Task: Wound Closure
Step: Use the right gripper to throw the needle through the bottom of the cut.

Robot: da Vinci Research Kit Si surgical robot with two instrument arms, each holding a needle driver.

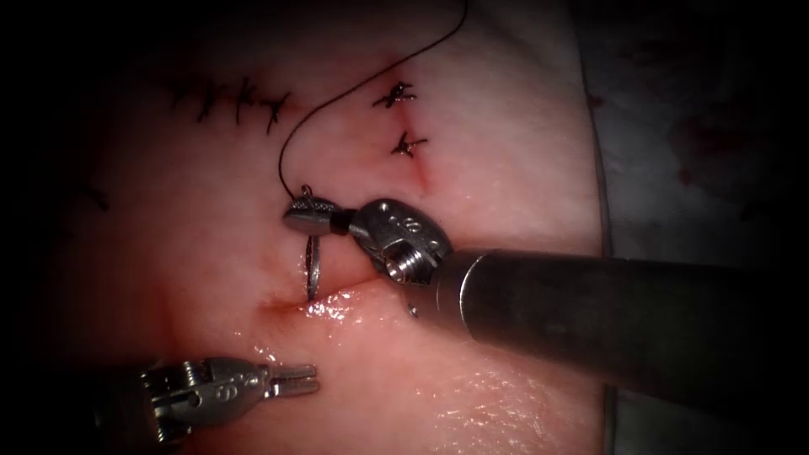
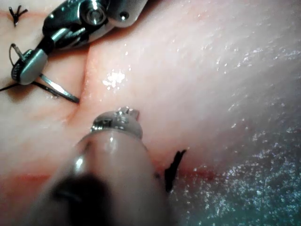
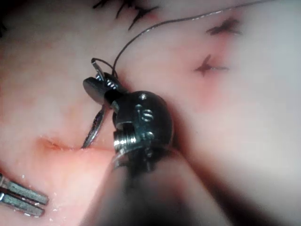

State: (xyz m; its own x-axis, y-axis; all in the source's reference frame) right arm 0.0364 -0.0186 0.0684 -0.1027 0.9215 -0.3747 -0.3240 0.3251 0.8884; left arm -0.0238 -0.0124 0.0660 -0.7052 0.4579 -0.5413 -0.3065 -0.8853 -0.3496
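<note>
My right tool (image 1: 297,217) comes in from the right, and its jaws are shut on the curved needle (image 1: 313,265) near its tail end. The needle runs down from the jaws, and its tip is in the tissue (image 1: 472,168) at the left end of the open cut (image 1: 337,300). Dark thread (image 1: 337,94) curls up and away from the needle's tail. My left tool (image 1: 308,381) lies below the cut, jaws slightly open, holding nothing. The right wrist view shows the jaws (image 3: 96,87) on the needle (image 3: 94,127). In the left wrist view the needle (image 2: 59,89) enters the cut's edge.
Finished dark stitches sit above left (image 1: 236,101) and above right (image 1: 403,118) of the needle. A wet shine glistens along the cut's lower lip (image 1: 329,310). The tissue ends at a pale cloth (image 1: 674,152) on the right. The right tool's shaft (image 1: 590,312) crosses the lower right.
</note>
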